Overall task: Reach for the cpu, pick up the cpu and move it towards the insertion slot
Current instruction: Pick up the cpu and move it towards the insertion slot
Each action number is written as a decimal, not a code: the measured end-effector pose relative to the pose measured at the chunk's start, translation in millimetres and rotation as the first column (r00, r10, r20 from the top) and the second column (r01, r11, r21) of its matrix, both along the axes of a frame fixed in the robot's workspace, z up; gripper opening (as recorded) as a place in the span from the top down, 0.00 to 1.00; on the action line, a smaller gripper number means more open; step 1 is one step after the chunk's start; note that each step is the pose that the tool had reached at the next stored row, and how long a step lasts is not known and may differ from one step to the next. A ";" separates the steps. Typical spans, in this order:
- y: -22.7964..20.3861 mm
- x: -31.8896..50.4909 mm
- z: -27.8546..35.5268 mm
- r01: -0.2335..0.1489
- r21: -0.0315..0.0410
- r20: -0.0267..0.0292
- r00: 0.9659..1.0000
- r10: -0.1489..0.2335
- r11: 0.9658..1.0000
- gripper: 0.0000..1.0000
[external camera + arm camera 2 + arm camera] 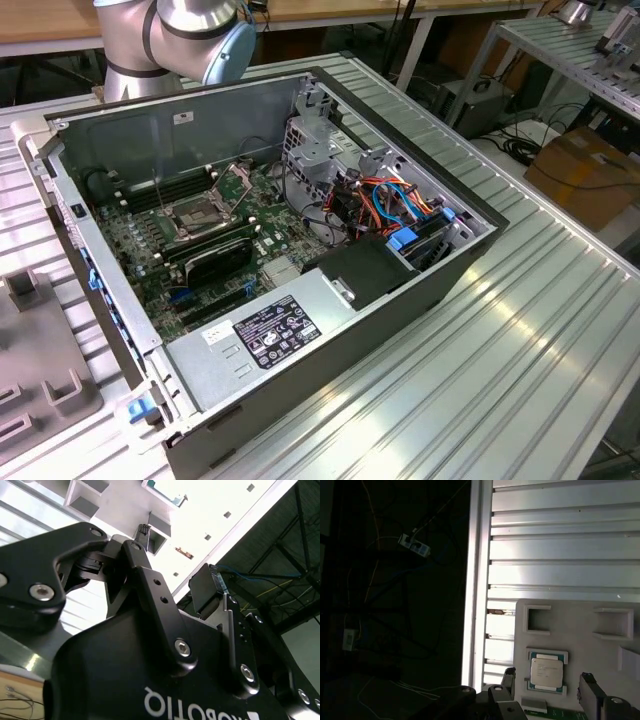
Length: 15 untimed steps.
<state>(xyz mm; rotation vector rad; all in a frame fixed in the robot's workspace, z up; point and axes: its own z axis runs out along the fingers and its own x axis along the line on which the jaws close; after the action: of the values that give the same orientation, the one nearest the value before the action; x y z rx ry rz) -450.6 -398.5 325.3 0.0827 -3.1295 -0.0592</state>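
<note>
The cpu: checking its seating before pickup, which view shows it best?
The first wrist view: the cpu lies face-on in its holder. The exterior view gives the computer case; the second wrist view, holder pockets.

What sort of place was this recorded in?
Probably a robotics lab or workshop: an opened computer case sits on a ribbed metal table, a robot arm stands by it, and the cpu lies in a grey fixture.
</note>
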 end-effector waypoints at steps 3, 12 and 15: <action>0.0 0.0 -1.2 0.000 0.000 0.000 1.000 0.000 1.000 0.40; 0.0 0.0 -4.8 0.000 0.000 0.000 1.000 0.000 1.000 0.40; 0.0 0.0 -5.5 0.000 0.000 0.000 1.000 0.000 1.000 0.40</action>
<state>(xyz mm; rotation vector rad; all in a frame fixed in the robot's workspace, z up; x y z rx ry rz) -450.6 -398.5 319.8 0.0827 -3.1293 -0.0592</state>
